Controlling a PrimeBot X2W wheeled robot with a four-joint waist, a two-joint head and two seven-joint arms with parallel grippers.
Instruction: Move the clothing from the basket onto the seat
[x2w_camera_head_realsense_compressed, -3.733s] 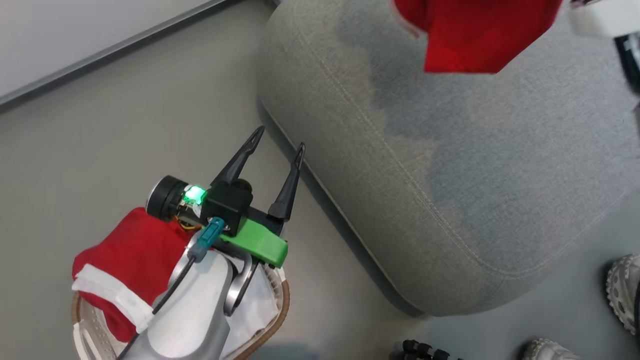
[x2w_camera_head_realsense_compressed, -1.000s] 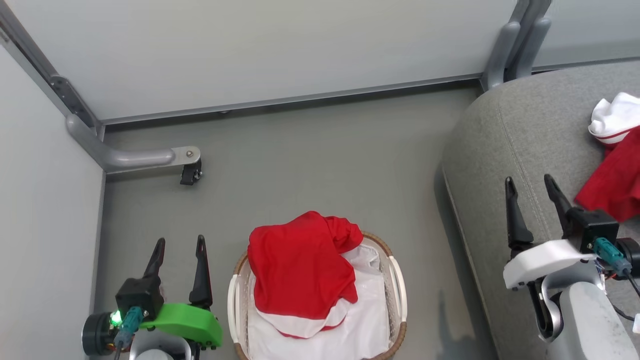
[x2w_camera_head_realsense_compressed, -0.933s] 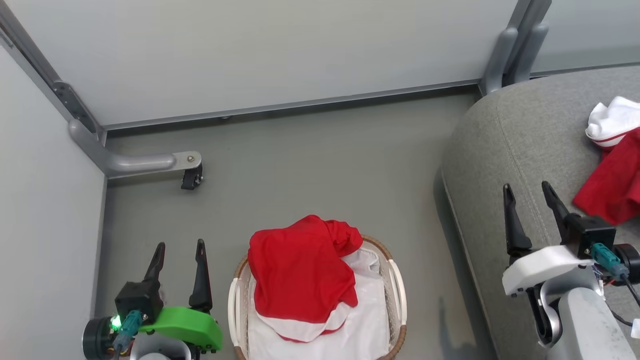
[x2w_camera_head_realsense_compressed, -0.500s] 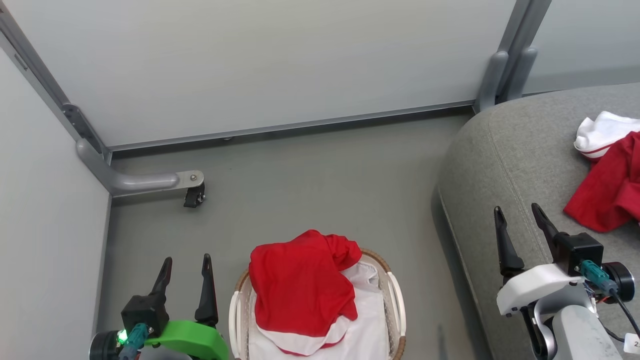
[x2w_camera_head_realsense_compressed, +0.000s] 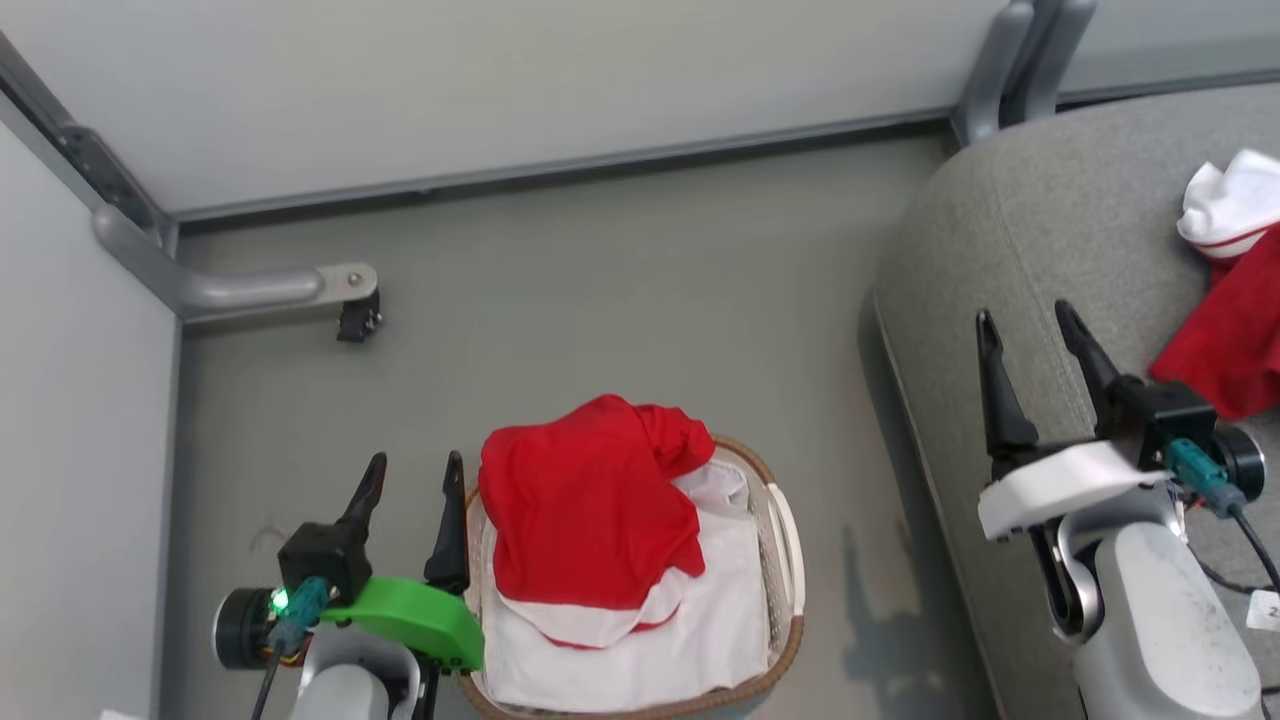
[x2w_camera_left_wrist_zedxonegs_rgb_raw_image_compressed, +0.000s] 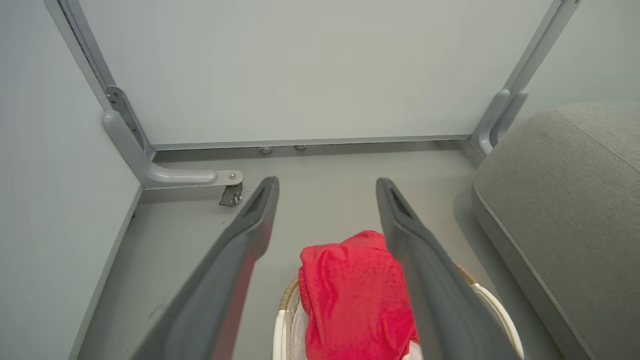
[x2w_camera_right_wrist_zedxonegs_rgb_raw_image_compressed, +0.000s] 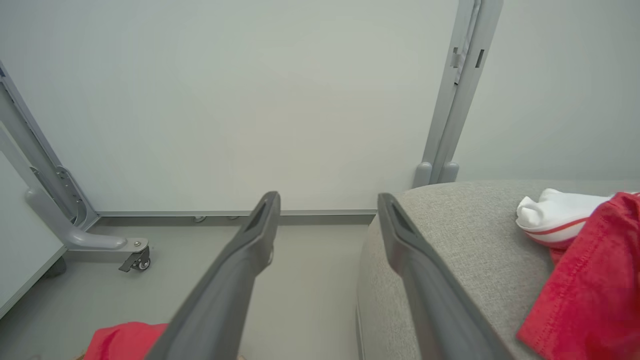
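Head view shows the red clothing (x2w_camera_head_realsense_compressed: 585, 500), which looks soft and light, heaped in the basket (x2w_camera_head_realsense_compressed: 790, 560) just right of the left hand (x2w_camera_head_realsense_compressed: 416, 458), wide open and empty like the right hand (x2w_camera_head_realsense_compressed: 1024, 312) by the seat (x2w_camera_head_realsense_compressed: 1000, 220), so pinching a raised top fold should work.

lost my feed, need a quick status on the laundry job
Both open: left tool beside basket, right tool by couch edge. One red jersey heaped in basket, second jersey on couch. Nothing seen in the way.

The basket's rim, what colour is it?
Brown, with a woven look, around the white basket. The head view shows it best.
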